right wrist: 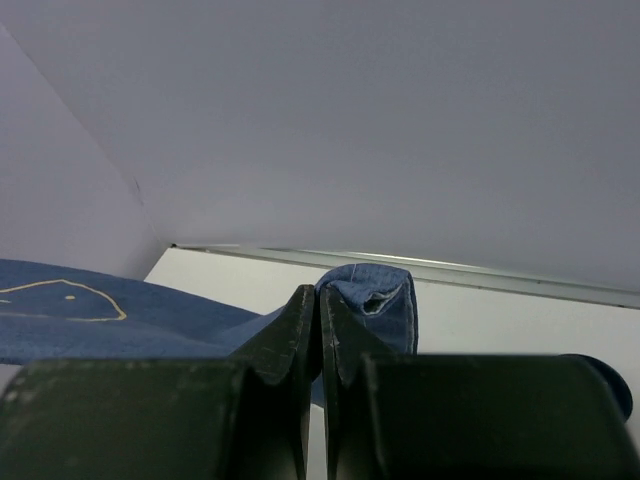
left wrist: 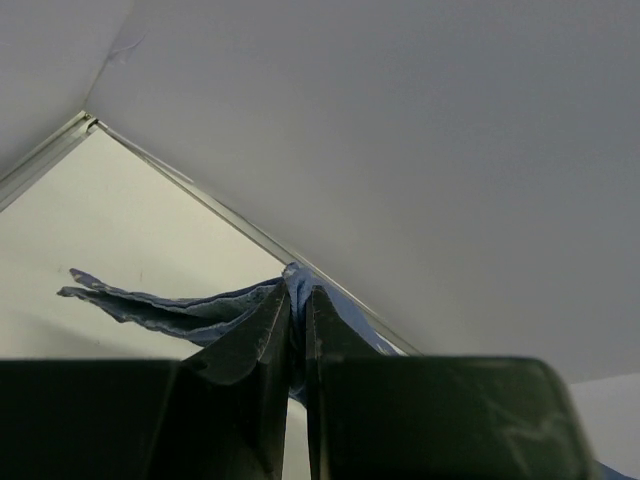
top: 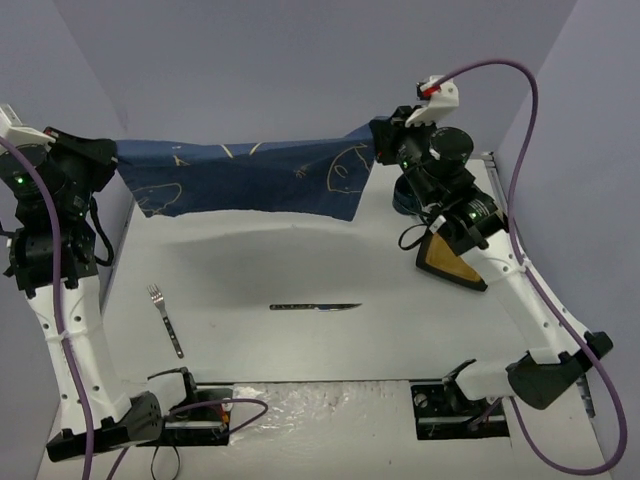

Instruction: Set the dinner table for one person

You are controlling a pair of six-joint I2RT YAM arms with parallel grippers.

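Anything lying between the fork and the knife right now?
No. In the top view, the stretch of dinner table between the fork and the knife is bare white surface; the blue cloth hangs farther back.

White arm links (top: 72, 335), black joints (top: 60, 190), purple cables (top: 534, 105)

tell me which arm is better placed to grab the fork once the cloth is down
Probably left: the fork lies beside that arm, well away from the right gripper. The left gripper and the right are both shut on the cloth.
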